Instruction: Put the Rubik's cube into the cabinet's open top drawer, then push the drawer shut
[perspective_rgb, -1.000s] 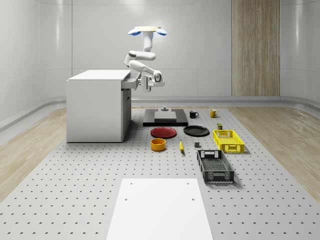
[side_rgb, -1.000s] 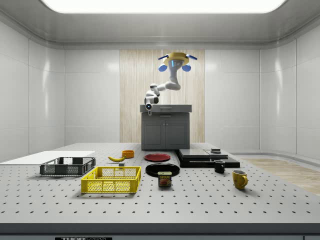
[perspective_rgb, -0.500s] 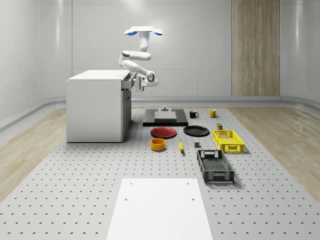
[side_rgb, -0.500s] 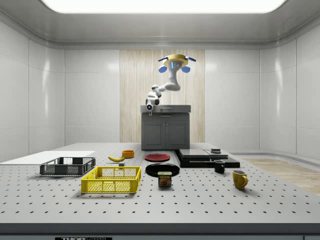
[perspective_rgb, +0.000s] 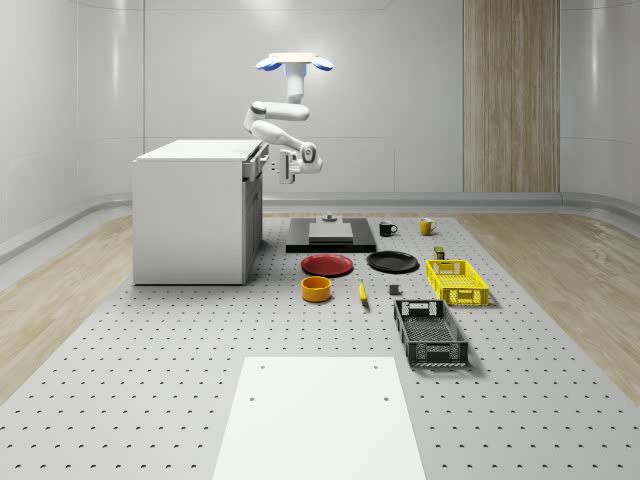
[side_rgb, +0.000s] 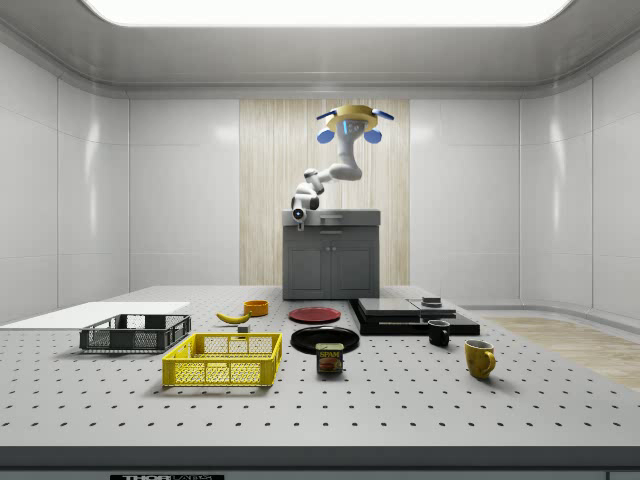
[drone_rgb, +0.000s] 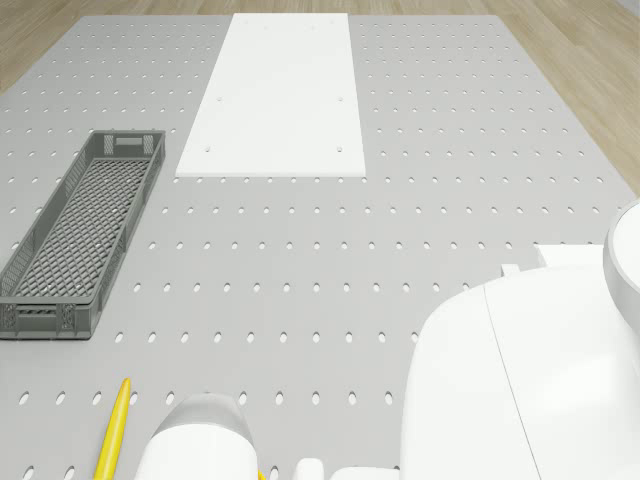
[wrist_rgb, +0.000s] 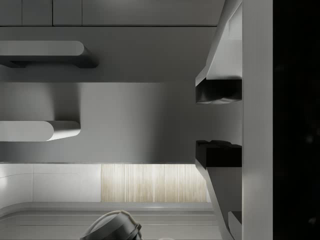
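table (perspective_rgb: 150, 400) carrying white board (perspective_rgb: 318, 420) | cabinet (perspective_rgb: 195, 215) | black slab (perspective_rgb: 330, 238) | red plate (perspective_rgb: 327, 264) | black plate (perspective_rgb: 392, 262) | orange bowl (perspective_rgb: 316, 289) | banana (perspective_rgb: 362, 293) | yellow crate (perspective_rgb: 457, 281) | grey crate (perspective_rgb: 429, 332) | two mugs (perspective_rgb: 387, 228) | can (side_rgb: 329, 358)

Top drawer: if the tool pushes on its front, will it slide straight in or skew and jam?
It likely slides straight: the top drawer juts only slightly from the cabinet, so there is little travel to go. Its flat front may let the open tool slip if it presses off-centre. The drone hovers beside the cabinet, so push-back could nudge it away.
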